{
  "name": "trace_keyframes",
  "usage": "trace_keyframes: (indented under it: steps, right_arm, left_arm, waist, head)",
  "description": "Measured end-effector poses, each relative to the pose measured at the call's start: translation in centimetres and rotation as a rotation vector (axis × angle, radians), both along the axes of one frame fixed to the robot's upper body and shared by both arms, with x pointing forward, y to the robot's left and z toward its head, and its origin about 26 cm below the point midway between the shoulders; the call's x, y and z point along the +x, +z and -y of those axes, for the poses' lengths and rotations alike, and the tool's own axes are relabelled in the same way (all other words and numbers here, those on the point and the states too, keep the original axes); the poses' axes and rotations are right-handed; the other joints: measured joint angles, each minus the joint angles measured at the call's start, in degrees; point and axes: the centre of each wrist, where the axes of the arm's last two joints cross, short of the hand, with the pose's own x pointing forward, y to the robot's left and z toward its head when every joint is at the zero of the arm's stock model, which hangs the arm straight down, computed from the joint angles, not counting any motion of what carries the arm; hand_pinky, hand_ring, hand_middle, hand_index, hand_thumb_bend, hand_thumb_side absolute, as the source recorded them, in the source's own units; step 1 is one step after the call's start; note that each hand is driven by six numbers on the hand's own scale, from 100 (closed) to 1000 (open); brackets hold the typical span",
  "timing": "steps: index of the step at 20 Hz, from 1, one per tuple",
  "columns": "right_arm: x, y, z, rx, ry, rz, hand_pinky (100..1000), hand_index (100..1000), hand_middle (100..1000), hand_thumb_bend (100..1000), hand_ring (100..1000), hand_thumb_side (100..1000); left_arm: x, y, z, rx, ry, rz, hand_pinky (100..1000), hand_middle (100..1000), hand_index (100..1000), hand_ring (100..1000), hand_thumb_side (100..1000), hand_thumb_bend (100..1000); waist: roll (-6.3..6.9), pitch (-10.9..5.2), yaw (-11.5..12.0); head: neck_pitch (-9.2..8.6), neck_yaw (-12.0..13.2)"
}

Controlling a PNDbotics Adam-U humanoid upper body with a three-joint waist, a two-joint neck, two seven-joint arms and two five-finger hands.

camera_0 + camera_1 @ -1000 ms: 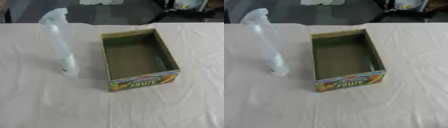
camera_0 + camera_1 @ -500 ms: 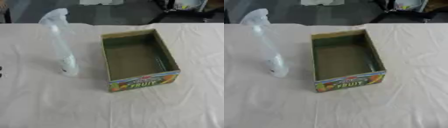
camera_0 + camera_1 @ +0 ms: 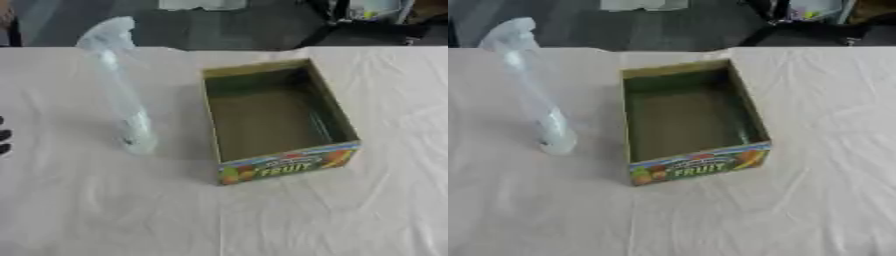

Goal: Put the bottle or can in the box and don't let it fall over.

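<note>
Only the dark fingertips of the robot's left hand [image 3: 3, 141] show, at the left edge of the left eye view, about halfway down. Too little is visible to tell how the fingers are set. The right hand appears in neither view.

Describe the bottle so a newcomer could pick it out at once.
On the table draped in a pale cloth stands an open cardboard box with FRUIT printed on its near end. Just left of it, apart from it, stands the bottle: tall, slim, clear plastic, upright, with a spray-trigger top. It is the only see-through thing here.
</note>
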Motion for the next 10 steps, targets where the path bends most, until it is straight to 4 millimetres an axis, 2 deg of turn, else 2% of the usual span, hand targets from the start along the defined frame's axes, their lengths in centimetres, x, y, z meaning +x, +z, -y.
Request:
trace_keyframes:
  steps: [10]
  right_arm:
    - [0.3,0.0,-0.3,-0.004,0.008,0.002,974,961,1000,100,1000,500]
  left_arm:
    - [1.5,1.2,0.3,-0.018,-0.007,-0.014,1000,1000,929,1000,468,784]
  waist:
    - [0.06,0.44,-0.1]
  head:
    - [-0.05,0.6]
